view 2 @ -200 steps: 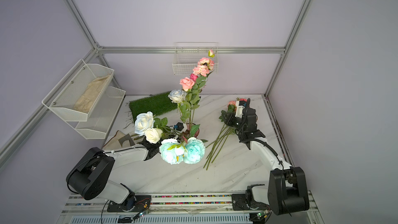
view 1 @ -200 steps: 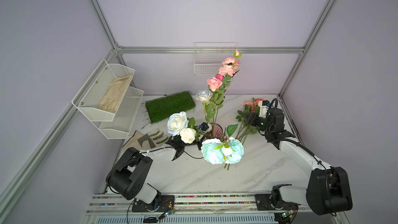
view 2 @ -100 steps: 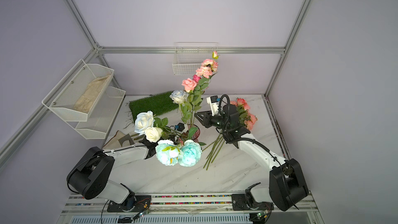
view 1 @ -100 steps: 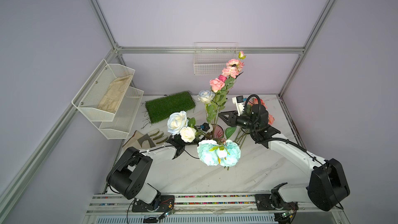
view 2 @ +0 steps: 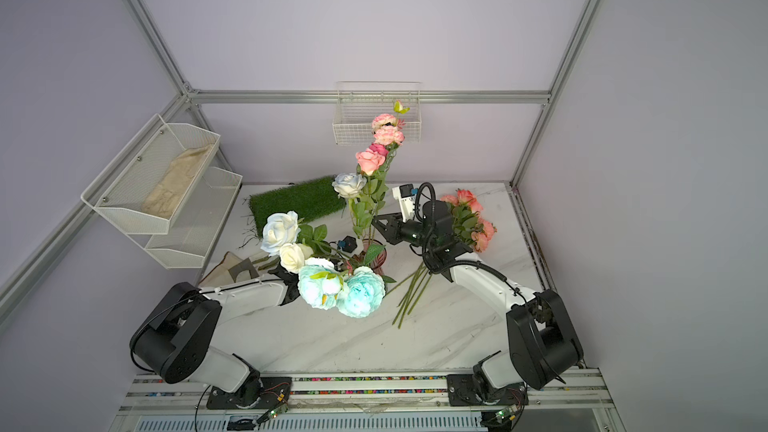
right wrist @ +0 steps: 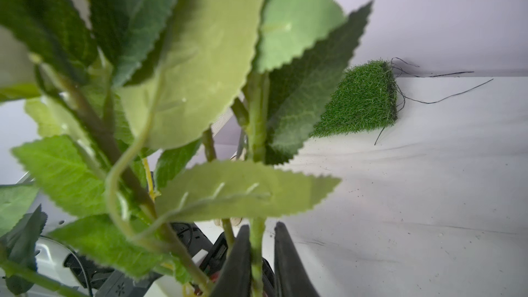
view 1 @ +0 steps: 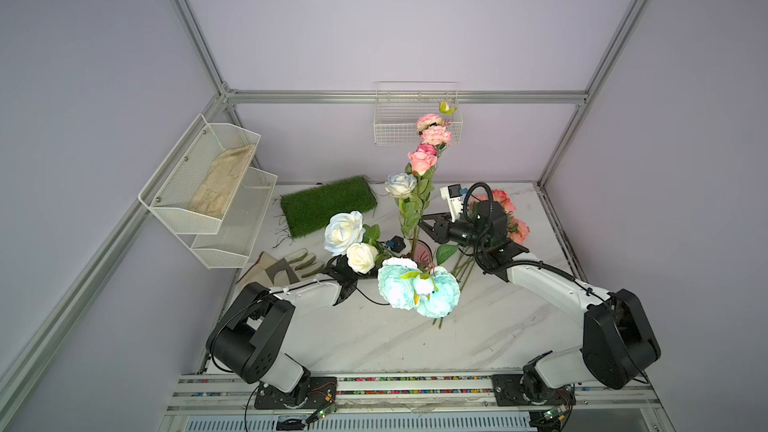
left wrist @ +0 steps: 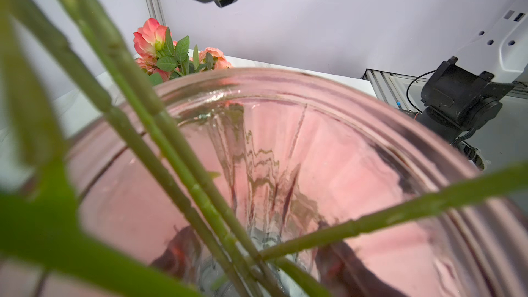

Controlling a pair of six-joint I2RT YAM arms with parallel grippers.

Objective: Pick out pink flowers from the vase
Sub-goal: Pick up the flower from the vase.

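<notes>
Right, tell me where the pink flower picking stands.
Done: a bunch of coral-pink roses lies on the table beside the right arm. In hand: the right pincer brackets a green stem, a gap at one finger. Left: a pink rose and pink carnations stand tall in the vase.

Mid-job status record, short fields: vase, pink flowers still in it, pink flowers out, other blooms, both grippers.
vase: standing on the table
pink flowers in vase: several tall stems, blooms high above the rim
pink flowers out: bunch lying on the table by the right arm
other blooms: white roses, aqua blooms, low around the vase
left gripper: shut on the vase, low down
right gripper: jaws astride a green stem, gap on one side, not yet clamped
</notes>
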